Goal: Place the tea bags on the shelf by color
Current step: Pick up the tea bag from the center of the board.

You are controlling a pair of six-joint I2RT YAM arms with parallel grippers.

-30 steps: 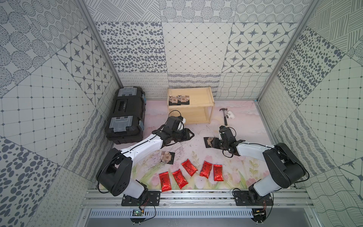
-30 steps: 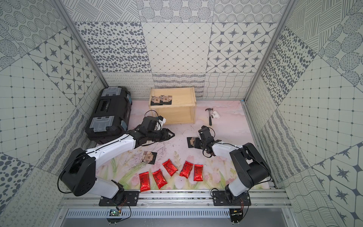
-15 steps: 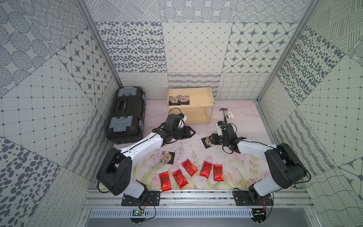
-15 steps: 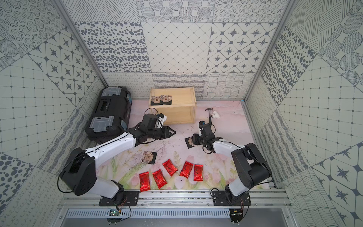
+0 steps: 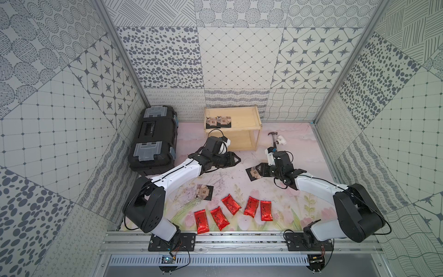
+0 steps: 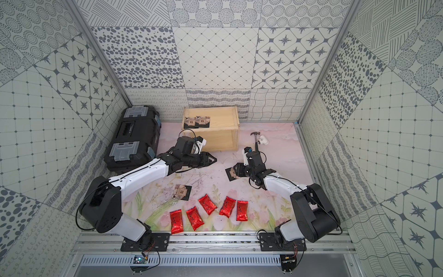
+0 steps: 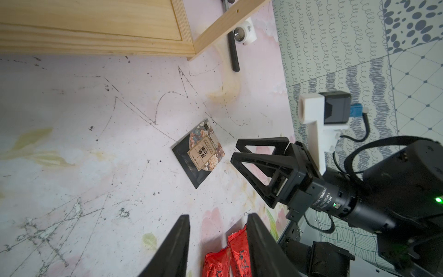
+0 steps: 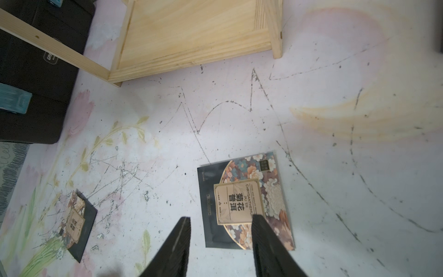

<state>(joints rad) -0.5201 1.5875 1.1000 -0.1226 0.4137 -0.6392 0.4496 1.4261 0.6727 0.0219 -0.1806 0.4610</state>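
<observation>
Left tool (image 5: 236, 159): jaws parted, empty, over desk (image 5: 242, 175) near shelf (image 5: 247, 117) | Shelf top: two black sachets (image 5: 218, 120) | Desk front: five red pouches (image 5: 231, 203) | Right tool (image 7: 235, 151): jaws parted, gripping nothing, tips just beside a black sachet (image 7: 200, 153) flat on desk

Two black sachets (image 5: 218, 120) on shelf (image 5: 247, 116), five red pouches (image 5: 230, 204) near front

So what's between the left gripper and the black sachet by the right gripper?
Nothing but bare scratched mat between the left gripper and that black sachet, in the left wrist view.
</observation>
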